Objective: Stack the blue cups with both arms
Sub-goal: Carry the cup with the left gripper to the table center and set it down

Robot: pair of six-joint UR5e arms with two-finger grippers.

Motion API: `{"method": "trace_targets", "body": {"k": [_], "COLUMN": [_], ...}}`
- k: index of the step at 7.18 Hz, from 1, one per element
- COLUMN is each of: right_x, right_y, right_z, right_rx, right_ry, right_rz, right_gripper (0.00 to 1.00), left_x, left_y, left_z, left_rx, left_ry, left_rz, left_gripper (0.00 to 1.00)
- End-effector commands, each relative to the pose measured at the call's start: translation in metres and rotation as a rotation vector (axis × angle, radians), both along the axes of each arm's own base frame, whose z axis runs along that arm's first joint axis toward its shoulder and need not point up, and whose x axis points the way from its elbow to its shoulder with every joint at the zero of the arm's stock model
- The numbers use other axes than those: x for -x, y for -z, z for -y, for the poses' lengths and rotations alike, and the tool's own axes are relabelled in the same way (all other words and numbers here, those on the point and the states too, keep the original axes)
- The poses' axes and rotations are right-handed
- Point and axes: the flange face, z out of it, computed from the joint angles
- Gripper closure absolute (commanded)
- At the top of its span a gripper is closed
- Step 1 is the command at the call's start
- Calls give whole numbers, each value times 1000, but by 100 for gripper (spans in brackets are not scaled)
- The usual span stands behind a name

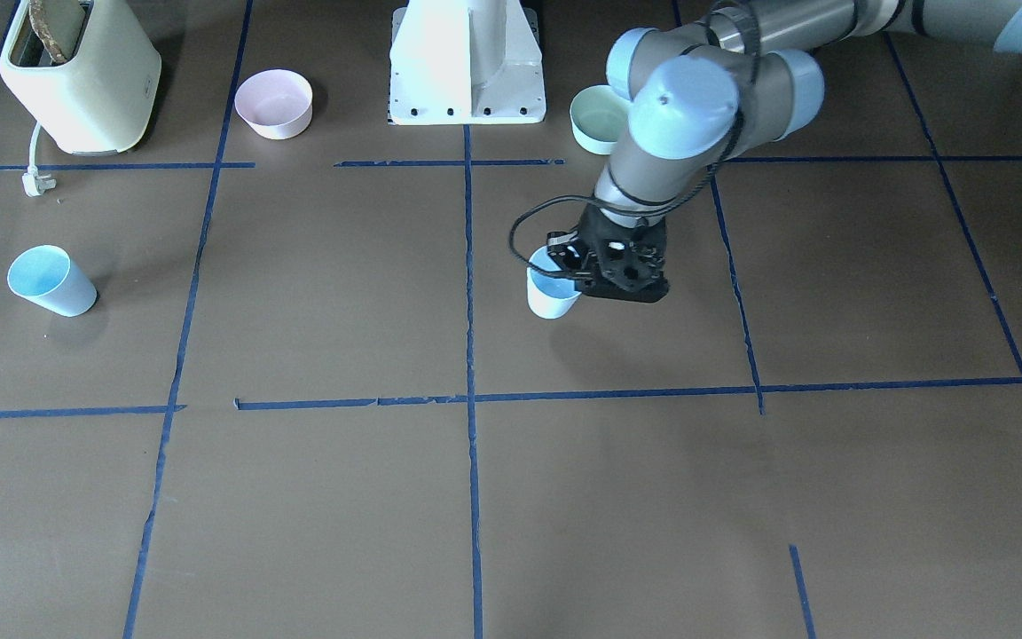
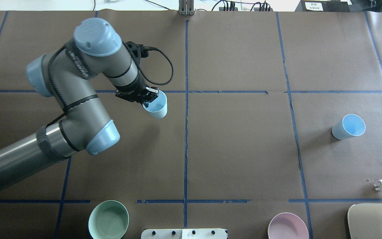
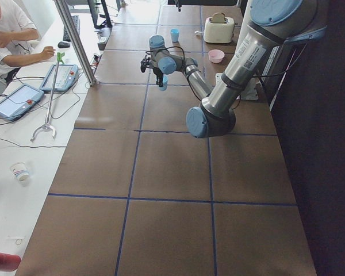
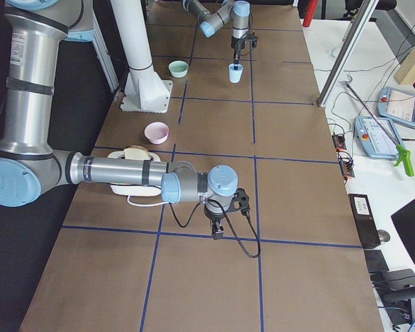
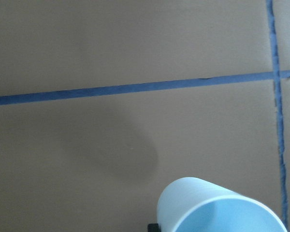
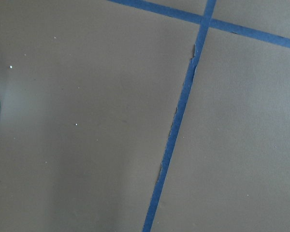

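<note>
One blue cup [image 1: 552, 297] hangs upright in my left gripper [image 1: 575, 277], which is shut on its rim just right of the table's centre line. The overhead view shows the same cup [image 2: 157, 107] in that gripper [image 2: 148, 99]. The left wrist view shows the cup [image 5: 217, 208] apart from its shadow, so it is off the table. The second blue cup [image 1: 51, 280] stands alone far off on the other side, also in the overhead view [image 2: 349, 126]. My right gripper [image 4: 218, 230] shows in the exterior right view and at the top edge of the exterior left view, low over the table. It is open.
A cream toaster [image 1: 76, 75] with a loose plug [image 1: 35, 183] stands near the second cup's side. A pink bowl [image 1: 273, 103] and a mint-green bowl [image 1: 595, 120] flank the white pedestal [image 1: 467, 62]. An operator [image 3: 8, 34] sits beyond the table's edge.
</note>
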Motion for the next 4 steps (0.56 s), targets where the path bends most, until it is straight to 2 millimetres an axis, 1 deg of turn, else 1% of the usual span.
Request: {"method": "trace_targets", "body": {"k": [1, 2, 3, 4], "right_x": [0, 0, 0, 0], "right_y": [1, 1, 1, 0], "right_z": [0, 0, 0, 0], "right_rx": [-2, -2, -2, -1], "right_ry": [0, 0, 0, 0], "right_rz": [0, 0, 0, 0], "right_gripper": [0, 0, 0, 0], "left_x": [-63, -68, -70, -71], "left_y": [35, 33, 28, 27], "left_z": [-17, -23, -26, -27], "left_rx": [0, 1, 0, 1], "left_ry": [29, 19, 11, 9], "left_rz": [28, 31, 35, 36], "left_gripper": [99, 94, 60, 24]}}
